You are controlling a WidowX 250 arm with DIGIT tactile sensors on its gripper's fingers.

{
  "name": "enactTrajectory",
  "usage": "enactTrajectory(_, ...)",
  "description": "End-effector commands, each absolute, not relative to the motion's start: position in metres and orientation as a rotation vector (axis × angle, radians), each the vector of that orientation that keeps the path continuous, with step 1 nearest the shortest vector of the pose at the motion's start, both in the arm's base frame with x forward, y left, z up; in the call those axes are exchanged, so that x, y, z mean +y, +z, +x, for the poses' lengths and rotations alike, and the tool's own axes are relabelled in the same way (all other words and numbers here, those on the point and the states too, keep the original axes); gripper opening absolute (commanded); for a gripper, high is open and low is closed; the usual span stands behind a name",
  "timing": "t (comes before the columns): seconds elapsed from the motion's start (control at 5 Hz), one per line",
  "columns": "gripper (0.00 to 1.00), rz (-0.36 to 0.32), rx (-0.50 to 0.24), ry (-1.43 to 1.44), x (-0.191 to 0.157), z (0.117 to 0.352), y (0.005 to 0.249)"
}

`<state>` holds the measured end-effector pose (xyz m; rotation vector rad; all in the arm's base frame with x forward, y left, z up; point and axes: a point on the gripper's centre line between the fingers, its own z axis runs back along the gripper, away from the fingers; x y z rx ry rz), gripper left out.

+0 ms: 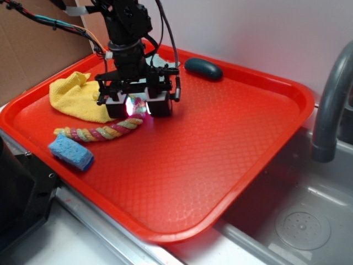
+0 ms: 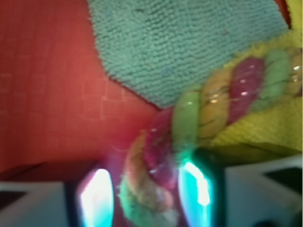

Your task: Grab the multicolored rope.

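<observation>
On the red tray (image 1: 231,165), the lowered hand (image 1: 138,107) points straight down, clamping the multicolored rope's (image 1: 105,132) end.

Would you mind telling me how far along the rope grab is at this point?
Done: the tool is down at the tray, straddling one end of the multicolored rope. In hand: the wrist view shows the rope between both fingers, apparently pinched. Left: confirming the grip and lifting; the rope lies on the tray.

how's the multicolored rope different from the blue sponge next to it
The multicolored rope is long, twisted pink, yellow and green; the blue sponge is a short single-coloured block. The rope's far end sits between the claw's fingers; the sponge lies untouched. Both rest on the red tray.
</observation>
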<state>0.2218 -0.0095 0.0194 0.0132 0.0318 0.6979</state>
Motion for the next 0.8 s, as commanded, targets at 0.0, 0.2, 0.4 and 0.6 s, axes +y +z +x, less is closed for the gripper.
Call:
enactTrajectory(0.0, 0.00, -0.020, -0.083, 0.323, -0.013, 0.226, 0.075)
enactTrajectory(0.2, 0.00, 0.014, -0.164, 0.072, -0.024, 0.225, 0.125)
enactTrajectory(0.4, 0.00, 0.071, -0.187, -0.001, -0.028, 0.217, 0.174)
enactTrajectory(0.6, 0.00, 0.097, -0.194, 0.012, -0.029, 0.213, 0.208)
